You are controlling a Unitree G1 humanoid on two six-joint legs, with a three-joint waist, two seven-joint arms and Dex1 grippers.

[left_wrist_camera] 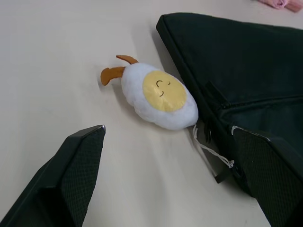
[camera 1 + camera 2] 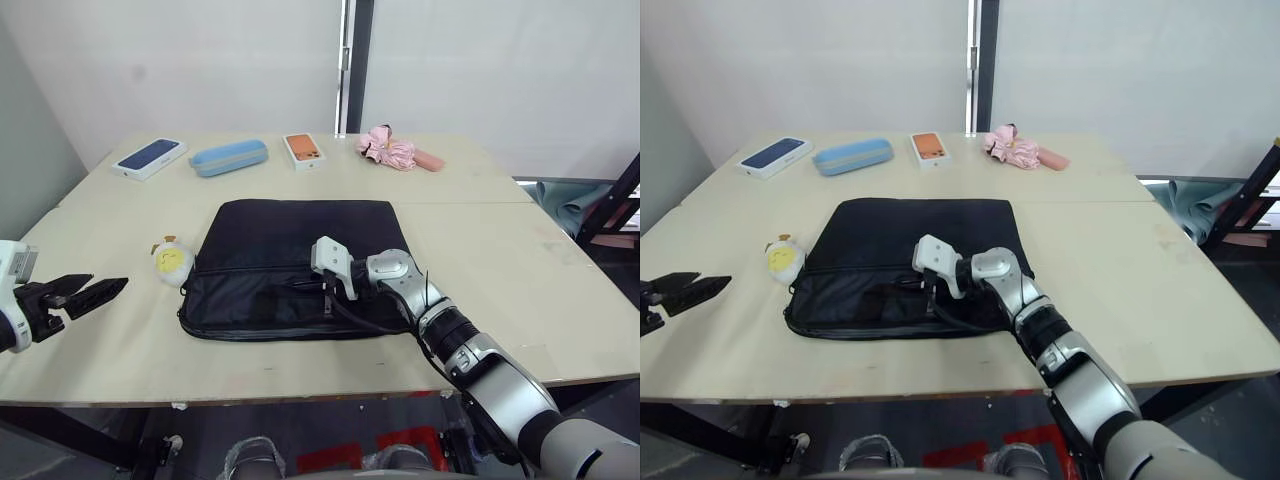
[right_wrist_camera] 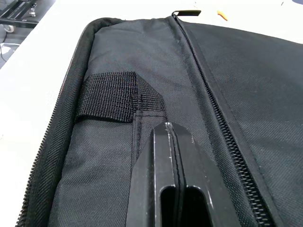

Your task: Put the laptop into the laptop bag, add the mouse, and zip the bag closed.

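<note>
1. Centrally on the pale wooden table (image 2: 520, 300) lies the laptop bag (image 2: 290, 235), flat, its long zip edge toward the robot and its front pocket facing up

2. Its plush charm (image 2: 171, 260), a white fried-egg shape with a yellow face, lies on the table just beside the bag's left end; in the left wrist view a thin white cord runs from the charm (image 1: 158, 94) to the bag's corner

3. Neither the laptop nor the mouse can be seen; whether they are inside the bag cannot be told

4. Right gripper (image 3: 170, 142): the two black fingers are pressed together with no gap, flat on the bag's front fabric, beside a webbing loop (image 3: 116, 97) and between the outer zip and the pocket zip. Nothing is visibly pinched between them. From the head views the right arm reaches over the near edge onto the middle of the bag's front part

5. Left gripper (image 2: 80, 292): it hangs off to the left over the table's near-left edge, well apart from the bag, fingers spread apart and holding nothing; the wrist view looks between its fingers (image 1: 78, 161) at the charm

6. Along the far edge of the table, from left to right: a dark-blue phone box (image 2: 150, 157), a light-blue oval case (image 2: 229, 157), an orange phone box (image 2: 304, 151) and a pink folded umbrella (image 2: 395, 150)
</note>
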